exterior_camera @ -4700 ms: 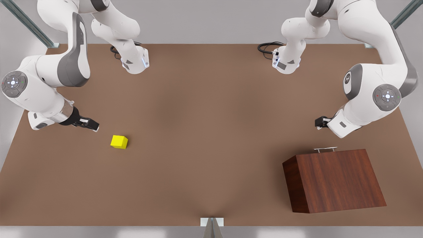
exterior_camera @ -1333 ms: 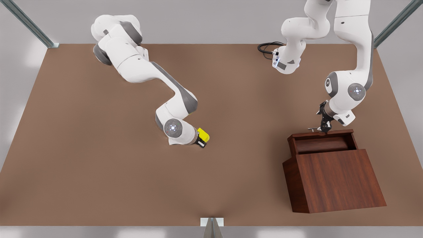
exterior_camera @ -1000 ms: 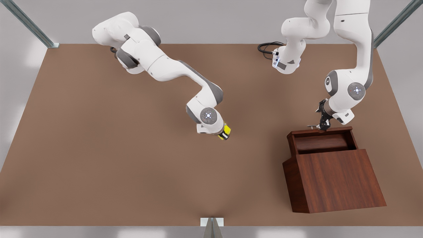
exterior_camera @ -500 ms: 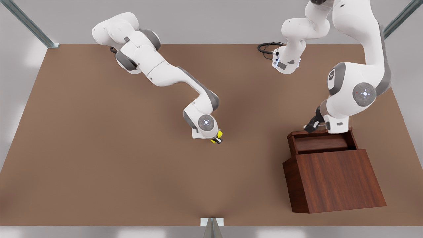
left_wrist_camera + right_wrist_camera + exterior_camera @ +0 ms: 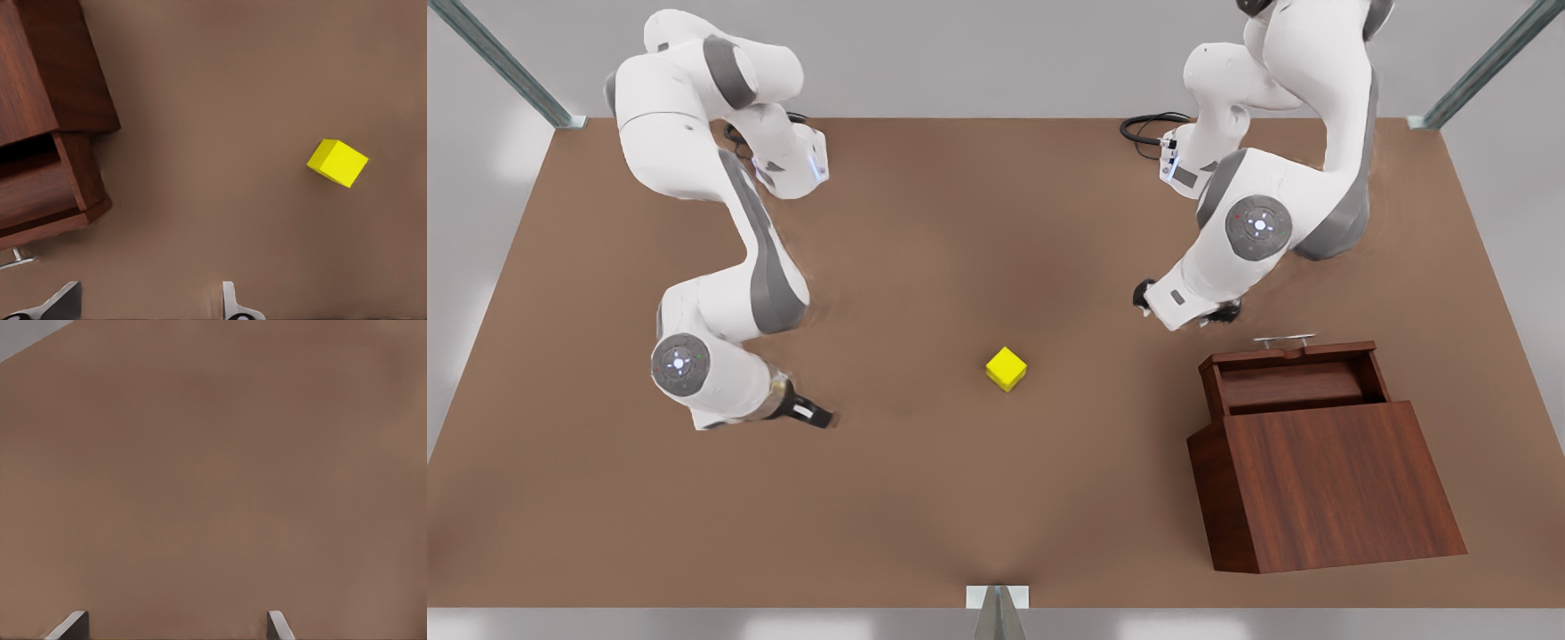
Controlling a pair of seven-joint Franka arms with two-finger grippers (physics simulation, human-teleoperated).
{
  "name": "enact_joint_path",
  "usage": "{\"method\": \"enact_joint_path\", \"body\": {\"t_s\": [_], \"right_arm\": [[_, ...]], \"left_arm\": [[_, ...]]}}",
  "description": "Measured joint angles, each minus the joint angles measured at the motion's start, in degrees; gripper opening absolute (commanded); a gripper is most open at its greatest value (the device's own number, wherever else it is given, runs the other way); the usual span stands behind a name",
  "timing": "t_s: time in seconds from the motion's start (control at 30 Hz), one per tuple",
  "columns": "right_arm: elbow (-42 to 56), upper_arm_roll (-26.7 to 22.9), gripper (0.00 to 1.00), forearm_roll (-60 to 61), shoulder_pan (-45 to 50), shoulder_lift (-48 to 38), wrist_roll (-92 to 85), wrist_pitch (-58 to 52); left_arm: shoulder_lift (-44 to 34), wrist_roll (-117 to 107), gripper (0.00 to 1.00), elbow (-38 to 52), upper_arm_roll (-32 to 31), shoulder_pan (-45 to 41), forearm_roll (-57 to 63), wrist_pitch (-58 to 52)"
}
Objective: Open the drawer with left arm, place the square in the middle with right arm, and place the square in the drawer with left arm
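Left wrist view: left gripper (image 5: 150, 301), fingers apart, having quit the opened drawer (image 5: 40, 193), is now facing the square (image 5: 337, 163), released mid-table; right gripper (image 5: 818, 417), fingers apart, is retreating empty.

Square (image 5: 1006, 368) alone mid-table (image 5: 925, 498); drawer (image 5: 1294, 378) pulled out; both arms apart from square.

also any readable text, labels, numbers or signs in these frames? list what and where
None readable.
Arm joint caps: small lit marks and dots, no characters to make out.
The square: plain yellow faces, no print.
The drawer and its cabinet: bare wood grain.
Tabletop: unmarked.
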Motion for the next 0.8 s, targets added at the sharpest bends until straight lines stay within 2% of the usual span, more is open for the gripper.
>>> {"method": "enact_joint_path", "body": {"t_s": [0.07, 0.1, 0.2, 0.27, 0.33, 0.73, 0.8], "right_arm": [[-0.3, -0.2, 1.0, -0.3, -7.3, -6.3, -16.3, -7.3], [-0.3, -0.3, 1.0, -1.2, -7.6, -9.4, -19.8, -11.6], [-3.3, -0.3, 1.0, -2.3, -10.0, -14.8, -27.1, -15.6], [-5.3, -0.3, 1.0, -2.3, -10.0, -16.0, -32.6, -13.3], [-8.0, -0.3, 1.0, -2.1, -10.3, -15.9, -33.5, -10.2], [-7.2, -0.3, 1.0, -1.7, -9.5, -13.2, -32.4, -6.3], [-6.7, 0.2, 1.0, -1.7, -8.7, -12.9, -26.2, -6.3]], "left_arm": [[9.9, -3.1, 1.0, 11.1, 0.2, -8.1, 0.0, 2.1], [12.8, -3.4, 1.0, 11.9, -0.5, -9.7, 0.0, 8.0], [20.5, -1.8, 1.0, 15.3, -1.6, -10.1, 1.4, 11.7], [22.0, 0.2, 1.0, 10.7, -1.7, -10.0, 4.1, 23.8], [24.1, 0.0, 1.0, 10.7, -1.7, -11.2, 5.6, 24.2], [27.9, 0.5, 1.0, 8.4, -1.7, -13.6, 7.5, 27.0], [28.3, 0.4, 1.0, 8.4, -1.7, -13.7, 7.5, 27.0]]}}
